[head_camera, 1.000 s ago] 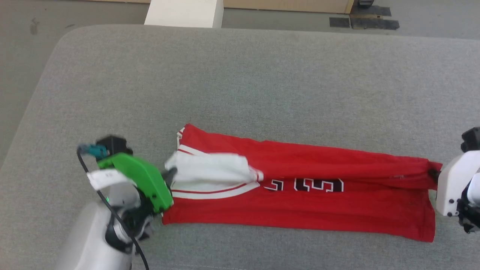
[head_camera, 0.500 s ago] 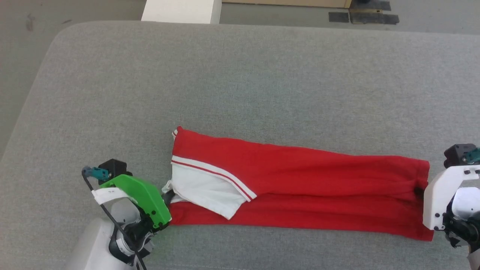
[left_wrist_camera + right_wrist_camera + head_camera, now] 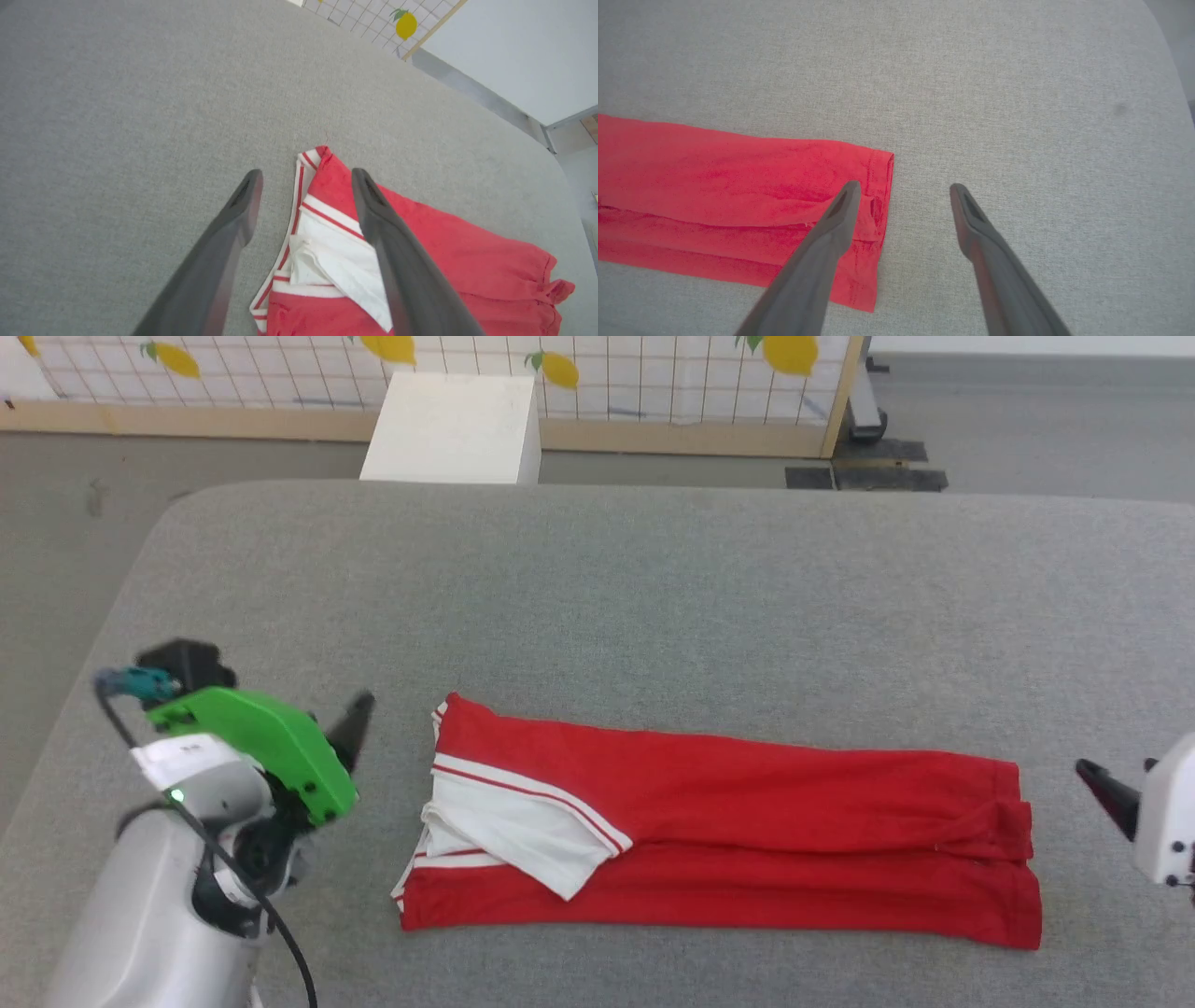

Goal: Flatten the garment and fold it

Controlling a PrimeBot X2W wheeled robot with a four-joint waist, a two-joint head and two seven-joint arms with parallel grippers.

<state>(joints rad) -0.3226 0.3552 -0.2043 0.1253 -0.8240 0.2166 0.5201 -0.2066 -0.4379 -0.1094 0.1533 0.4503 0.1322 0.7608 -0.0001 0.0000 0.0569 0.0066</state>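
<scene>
Release after a lengthwise fold. On the left gripper (image 3: 304, 175), fingers wide apart and holding nothing, lifted clear of the neck end; on the right gripper (image 3: 903, 186), likewise wide apart and empty, drawn back from the hem end. Shut on those two ends a second ago, drawing the cloth taut; now let go and backed away. Between them, the garment (image 3: 747, 831): a long red band lying flat across the near part of the grey padded surface (image 3: 597, 597), upper layer brought down over the chest numerals, white sleeve (image 3: 513, 821) folded diagonally on top at the robot's left. Signals one fold complete; probably calls next for an end-to-end fold to shorten the band. Beyond the surface, a white box (image 3: 453, 425) and a lemon-patterned screen (image 3: 653, 373).
</scene>
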